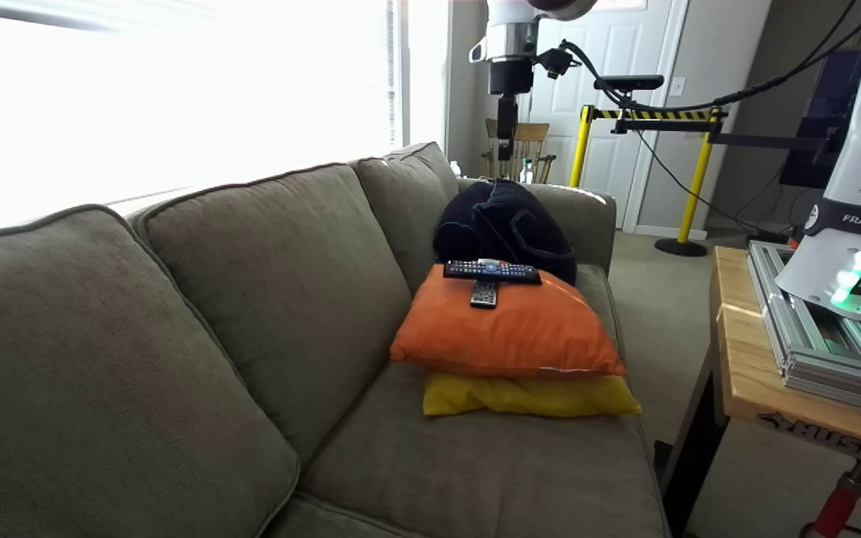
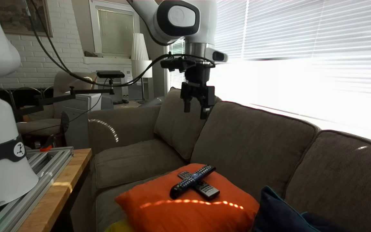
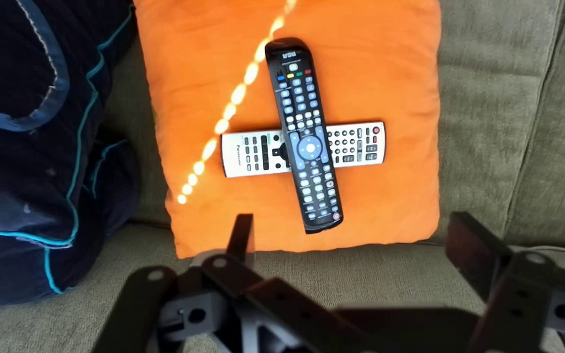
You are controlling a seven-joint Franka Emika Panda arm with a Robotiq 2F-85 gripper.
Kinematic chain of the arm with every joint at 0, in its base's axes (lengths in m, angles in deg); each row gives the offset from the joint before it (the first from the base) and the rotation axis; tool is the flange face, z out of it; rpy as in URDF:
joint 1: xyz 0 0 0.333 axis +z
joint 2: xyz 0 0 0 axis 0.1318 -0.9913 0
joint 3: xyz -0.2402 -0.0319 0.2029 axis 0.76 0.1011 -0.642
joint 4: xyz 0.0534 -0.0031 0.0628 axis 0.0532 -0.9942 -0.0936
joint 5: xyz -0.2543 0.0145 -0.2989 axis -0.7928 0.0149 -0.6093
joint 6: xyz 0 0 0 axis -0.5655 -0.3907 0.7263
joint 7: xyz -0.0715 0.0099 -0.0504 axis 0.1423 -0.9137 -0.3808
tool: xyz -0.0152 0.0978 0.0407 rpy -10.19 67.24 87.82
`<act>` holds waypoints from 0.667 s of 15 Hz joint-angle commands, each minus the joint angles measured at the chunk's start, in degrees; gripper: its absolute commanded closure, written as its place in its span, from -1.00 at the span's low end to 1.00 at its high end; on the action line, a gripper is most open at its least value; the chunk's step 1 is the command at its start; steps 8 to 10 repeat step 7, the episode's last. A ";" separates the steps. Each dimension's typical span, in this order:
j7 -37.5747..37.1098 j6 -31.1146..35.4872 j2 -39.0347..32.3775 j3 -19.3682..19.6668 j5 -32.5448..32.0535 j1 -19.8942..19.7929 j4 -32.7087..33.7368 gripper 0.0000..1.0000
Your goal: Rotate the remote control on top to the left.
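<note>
have black remote control (image 3: 310, 147) crossed over silver remote (image 3: 253, 153) on orange cushion (image 3: 385, 73), atop sofa (image 2: 253, 151) by window (image 2: 301, 32); have claw (image 2: 195, 110) spread overhead.

Orange cushion (image 1: 528, 336) on yellow cushion (image 1: 531, 394), bundled navy cloth (image 1: 505, 224), brown sofa (image 1: 258, 276), pale lamp (image 2: 141, 64)

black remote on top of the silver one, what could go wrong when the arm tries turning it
The black remote lies across the silver remote, so turning it might drag that one along. The orange cushion under them looks soft and could give if the open gripper presses down, tilting both.
</note>
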 commanded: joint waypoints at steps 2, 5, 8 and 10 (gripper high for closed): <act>-2.25 -0.60 3.36 1.11 -2.91 0.91 -2.11 -1.00; -0.03 -0.16 1.58 1.08 -0.84 0.69 -0.34 -1.00; -0.04 -0.16 1.78 1.12 -0.86 0.70 -0.38 -1.00; -0.04 -0.16 1.78 1.12 -0.86 0.70 -0.38 -1.00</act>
